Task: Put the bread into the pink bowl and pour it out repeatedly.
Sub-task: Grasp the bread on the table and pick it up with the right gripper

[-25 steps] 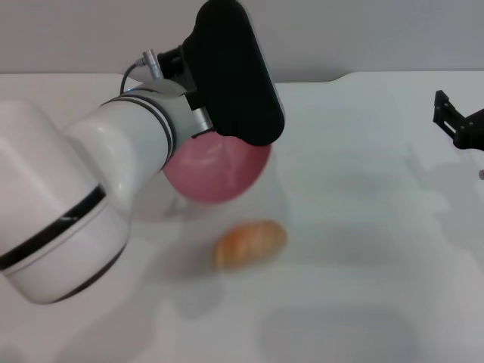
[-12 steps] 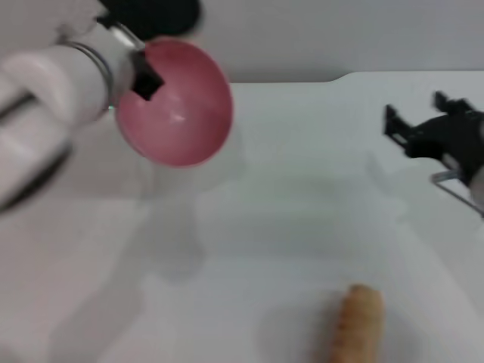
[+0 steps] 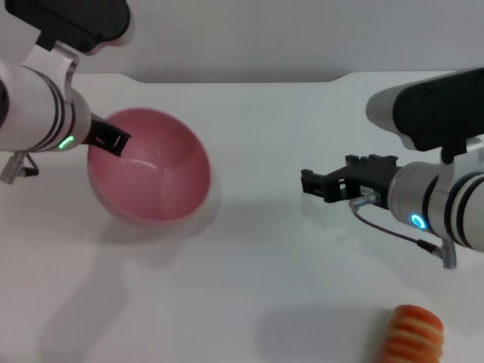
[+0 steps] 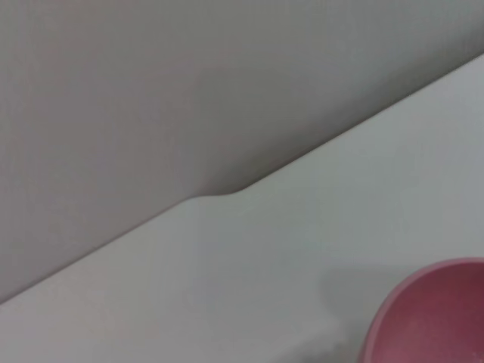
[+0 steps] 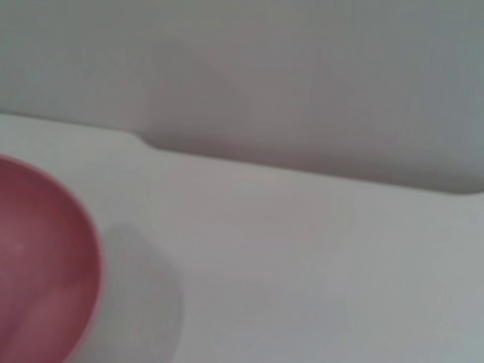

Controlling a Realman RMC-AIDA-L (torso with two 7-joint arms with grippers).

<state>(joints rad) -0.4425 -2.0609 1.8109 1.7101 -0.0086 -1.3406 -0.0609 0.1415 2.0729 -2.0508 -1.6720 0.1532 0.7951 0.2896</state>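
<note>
Left gripper (image 3: 113,141) was holding the pink bowl (image 3: 151,175) above the bench (image 3: 257,249), clamped on its rim. Right gripper (image 3: 314,184) had moved in, fingers open. Bread (image 3: 412,336) lay near front edge, now further right.

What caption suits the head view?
Left gripper holds the tilted, empty pink bowl; the bread lies near the right gripper.

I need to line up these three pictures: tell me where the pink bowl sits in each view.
Head view: pink bowl at left, tilted, its rim at the left gripper.
Left wrist view: only its rim in the lower right corner.
Right wrist view: at the left edge, empty.
Shared landmark: the table's notched far edge.
</note>
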